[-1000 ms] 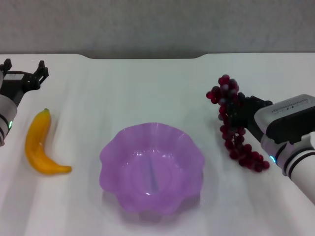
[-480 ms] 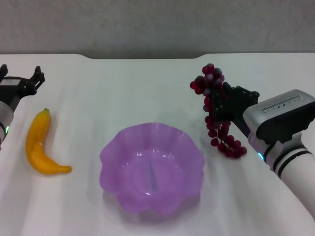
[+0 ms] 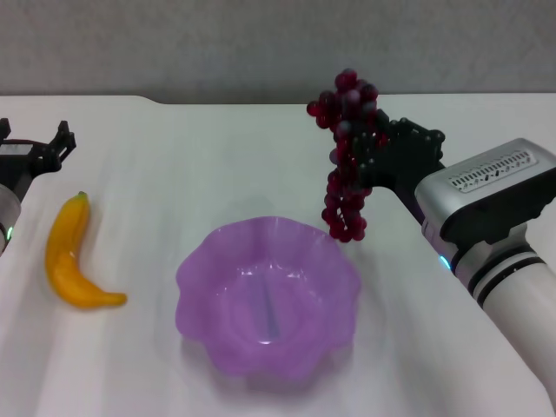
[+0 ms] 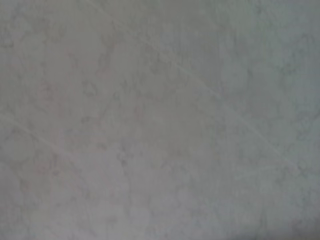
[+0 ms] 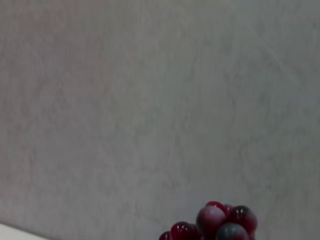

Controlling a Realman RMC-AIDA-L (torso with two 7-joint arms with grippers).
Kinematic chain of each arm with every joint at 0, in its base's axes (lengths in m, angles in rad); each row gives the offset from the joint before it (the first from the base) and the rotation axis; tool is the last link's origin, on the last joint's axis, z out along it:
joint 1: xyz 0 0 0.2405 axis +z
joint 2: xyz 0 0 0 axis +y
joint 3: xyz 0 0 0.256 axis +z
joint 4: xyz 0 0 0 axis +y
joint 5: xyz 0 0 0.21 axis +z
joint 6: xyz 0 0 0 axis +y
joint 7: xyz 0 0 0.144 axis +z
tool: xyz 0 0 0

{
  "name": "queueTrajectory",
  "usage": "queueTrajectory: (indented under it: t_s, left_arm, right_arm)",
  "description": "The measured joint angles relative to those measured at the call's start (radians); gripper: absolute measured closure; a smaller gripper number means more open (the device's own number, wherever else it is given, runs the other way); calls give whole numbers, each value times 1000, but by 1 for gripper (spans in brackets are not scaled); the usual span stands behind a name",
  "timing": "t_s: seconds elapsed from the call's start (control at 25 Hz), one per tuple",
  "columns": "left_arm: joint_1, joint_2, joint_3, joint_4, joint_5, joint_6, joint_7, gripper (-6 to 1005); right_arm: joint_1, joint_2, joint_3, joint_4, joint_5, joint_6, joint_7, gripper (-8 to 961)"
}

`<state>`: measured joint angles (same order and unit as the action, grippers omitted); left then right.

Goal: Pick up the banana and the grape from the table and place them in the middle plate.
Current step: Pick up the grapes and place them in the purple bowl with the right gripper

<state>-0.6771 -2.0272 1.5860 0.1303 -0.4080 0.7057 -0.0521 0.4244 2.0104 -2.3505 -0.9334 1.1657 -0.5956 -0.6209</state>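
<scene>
Right tool (image 3: pixel 369 156) grips grape (image 3: pixel 346 165) aloft over far rim of middle plate (image 3: pixel 204 261); nothing inside plate.

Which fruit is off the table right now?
The grape: it hangs from the right gripper beside the middle plate; the banana lies on the table.

The right gripper (image 3: pixel 369 161) is raised mid-air and clamped on its load, while the left gripper (image 3: pixel 35 149) hangs spread at the left edge.
</scene>
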Motion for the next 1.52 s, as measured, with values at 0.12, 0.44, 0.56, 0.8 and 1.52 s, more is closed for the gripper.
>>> queueTrajectory:
  t_s: [0.12,0.44,0.56,0.8,1.52]
  left_arm:
    - [0,0,0,0,0,0,0,105]
    - [1,0,-2,0,0,0,0,105]
    - [2,1,-1,0,0,0,0,105]
    - [-2,1,-4,0,0,0,0,105]
    - [-1,2,-8,0,0,0,0,105]
  right_arm:
    - [-41,1,17,-74,2,14,-79,715]
    - [-84,2,46,-186,0,76,-154,727]
    - [-79,2,33,-216,-1,81,-185,730]
    - [-50,2,-19,-224,0,81,-193,736]
    - [-12,4,-141,-198,13,161,-178,741]
